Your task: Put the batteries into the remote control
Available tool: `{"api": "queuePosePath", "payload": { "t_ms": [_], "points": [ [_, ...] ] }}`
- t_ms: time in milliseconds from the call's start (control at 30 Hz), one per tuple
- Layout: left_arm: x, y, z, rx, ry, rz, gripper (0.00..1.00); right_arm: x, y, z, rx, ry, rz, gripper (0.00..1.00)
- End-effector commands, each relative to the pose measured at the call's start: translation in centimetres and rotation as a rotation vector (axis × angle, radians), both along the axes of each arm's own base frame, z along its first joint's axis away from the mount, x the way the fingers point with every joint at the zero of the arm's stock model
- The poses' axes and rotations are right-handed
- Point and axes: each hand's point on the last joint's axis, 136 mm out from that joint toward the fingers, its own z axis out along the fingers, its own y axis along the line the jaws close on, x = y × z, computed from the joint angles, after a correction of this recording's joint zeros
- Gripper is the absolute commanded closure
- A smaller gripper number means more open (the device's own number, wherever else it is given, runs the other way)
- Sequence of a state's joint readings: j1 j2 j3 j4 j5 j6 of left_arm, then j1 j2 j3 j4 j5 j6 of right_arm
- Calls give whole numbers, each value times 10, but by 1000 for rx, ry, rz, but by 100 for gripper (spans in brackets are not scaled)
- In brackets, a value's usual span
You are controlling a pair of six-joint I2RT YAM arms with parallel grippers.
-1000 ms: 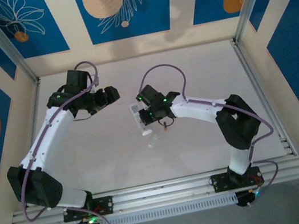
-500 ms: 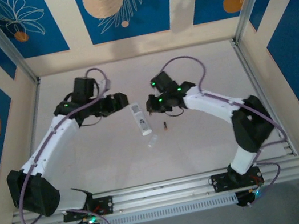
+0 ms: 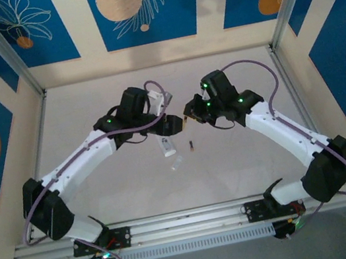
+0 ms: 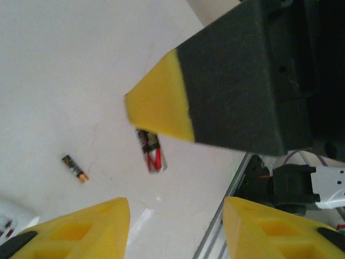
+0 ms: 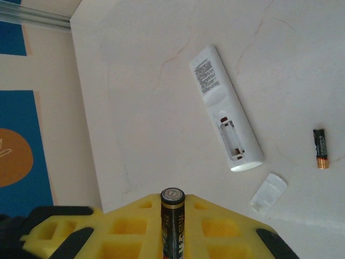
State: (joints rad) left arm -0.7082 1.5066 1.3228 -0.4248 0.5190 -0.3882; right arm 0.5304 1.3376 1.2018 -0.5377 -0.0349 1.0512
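Over last second I swung left arm inward and drew right one up and back from remote, meeting above worktop (image 3: pixel 75 106) centre.
Left gripper (image 4: pixel 175 226): fingers wide apart, empty, hovering beside right one.
Right gripper (image 3: pixel 188 119): fingers clamped on held battery (image 5: pixel 172 213), lifted off worktop.
Remote control (image 5: pixel 226 108): flat on worktop, back up, compartment open, probably empty.
Cover (image 5: pixel 268 192): just beside its end.
Loose battery (image 5: pixel 320 148): near, apart.
My judgement: first insertion next.

Left arm (image 3: pixel 79 166) and right arm (image 3: pixel 284 130) both stretched toward worktop (image 3: pixel 234 172) centre, wrists angled inward, tips near each other. Left end effector (image 3: pixel 173 124): fingers spread apart. Right end effector (image 5: pixel 172 208): clamped on a battery (image 5: pixel 172 226), one end poking out between the pads.
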Motion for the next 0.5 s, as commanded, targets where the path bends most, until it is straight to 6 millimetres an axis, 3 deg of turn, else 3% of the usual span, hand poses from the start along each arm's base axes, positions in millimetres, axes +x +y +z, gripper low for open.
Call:
{"api": "queuePosePath", "payload": {
  "t_ms": [0, 200, 467],
  "points": [
    [-6, -20, 15, -38, -62, -91, 51, -16, 0, 5, 35, 38, 5, 86],
    [1, -23, 0, 3, -55, -74, 68, -23, 7, 13, 64, 37, 24, 85],
    [9, -16, -2, 57, -100, -46, 84, -31, 11, 12, 63, 50, 52, 85]
  ]
}}
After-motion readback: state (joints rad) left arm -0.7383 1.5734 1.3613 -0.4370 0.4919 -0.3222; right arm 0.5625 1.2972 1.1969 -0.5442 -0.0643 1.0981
